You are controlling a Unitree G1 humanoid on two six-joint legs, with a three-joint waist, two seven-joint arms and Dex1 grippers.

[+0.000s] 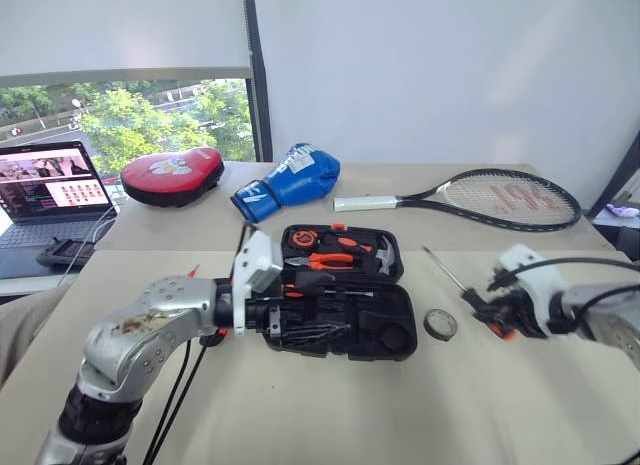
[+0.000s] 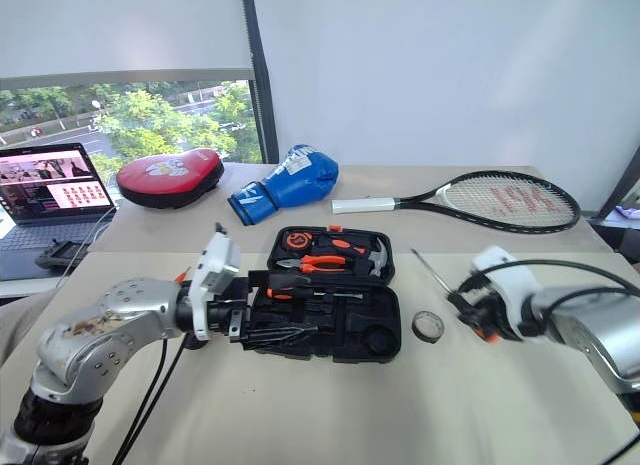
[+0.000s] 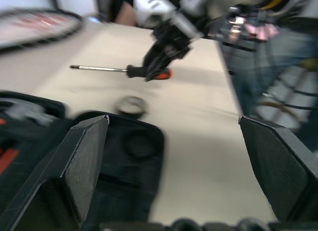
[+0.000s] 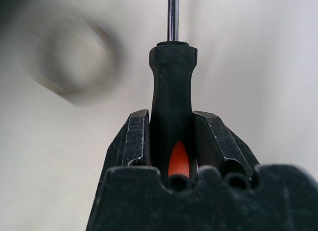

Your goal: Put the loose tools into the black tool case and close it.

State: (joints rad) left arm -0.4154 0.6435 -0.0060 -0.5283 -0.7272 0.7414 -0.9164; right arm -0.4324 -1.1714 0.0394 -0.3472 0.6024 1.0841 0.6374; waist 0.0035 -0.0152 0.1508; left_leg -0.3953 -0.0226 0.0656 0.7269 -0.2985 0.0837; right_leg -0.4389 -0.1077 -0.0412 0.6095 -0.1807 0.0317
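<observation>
Screwdriver handle clamped between the right gripper's jaws

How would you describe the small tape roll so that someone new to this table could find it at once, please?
Start at the open black tool case in the middle of the table. Just off its right edge lies the tape roll, flat on the tabletop. It is a small grey ring, unlike the long screwdriver beside it.
</observation>
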